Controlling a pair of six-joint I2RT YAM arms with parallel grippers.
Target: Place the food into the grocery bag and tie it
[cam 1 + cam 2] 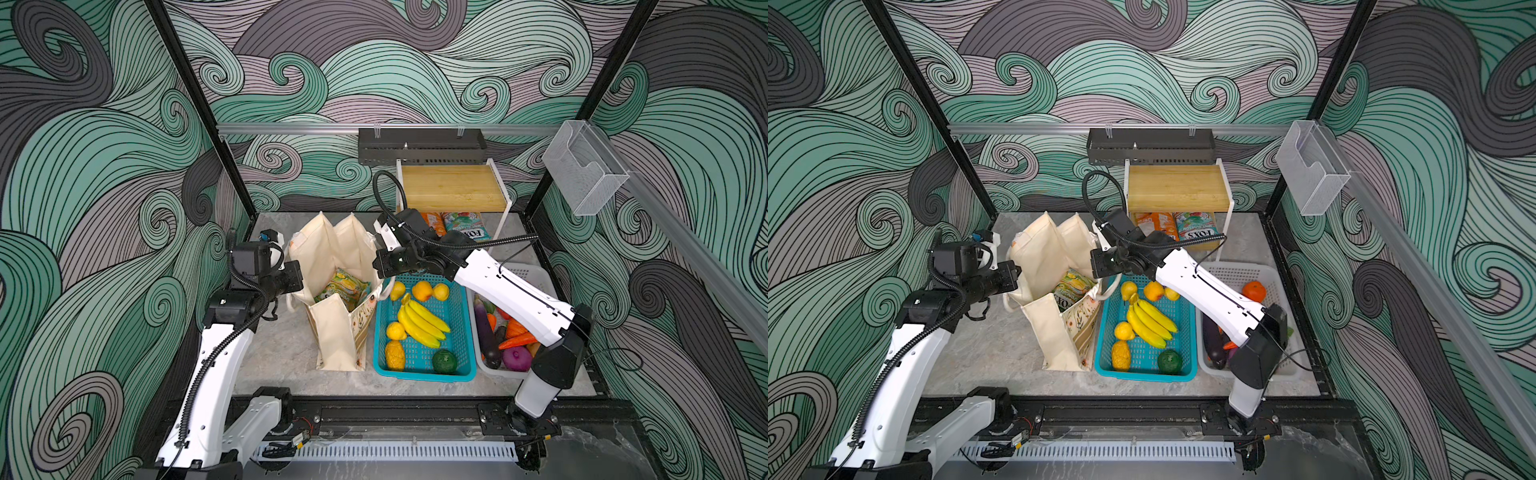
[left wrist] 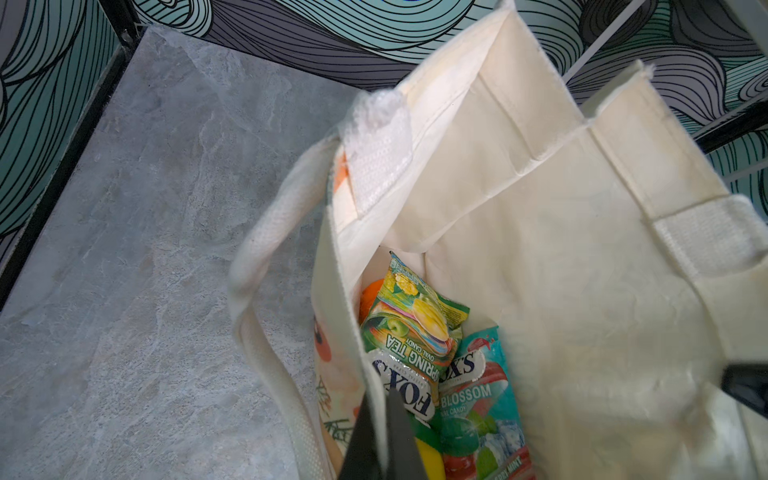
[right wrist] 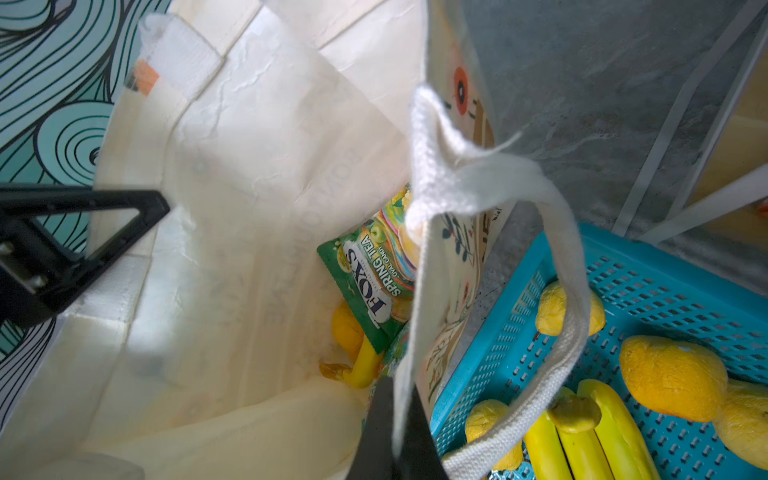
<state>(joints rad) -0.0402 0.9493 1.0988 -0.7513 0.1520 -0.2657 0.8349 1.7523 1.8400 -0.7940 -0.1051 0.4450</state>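
We see grocery bag [image 1: 332, 257] upright left of centre, mouth open | left gripper [image 2: 376, 440] clamped on its left rim, right gripper [image 3: 399, 432] on its right rim | green packet [image 1: 343, 286] inside | teal basket [image 1: 424, 376] just right, strap handle [image 3: 573, 291] hanging over it | white basket [image 1: 530, 272] farther right

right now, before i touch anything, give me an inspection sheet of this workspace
surface: grey marbled table, dry as far as I can tell.
job's things: grocery bag standing open, green packet and teal packet inside; bananas in the teal basket; eggplant in the white basket; more packets under the shelf.
clutter: nothing seen.
grippers: left gripper shut on the bag's rim; right gripper shut on the opposite rim.
cables: black hose looped above the right arm.
surroundings: wave-patterned walls; clear holder and black tray on the rail.
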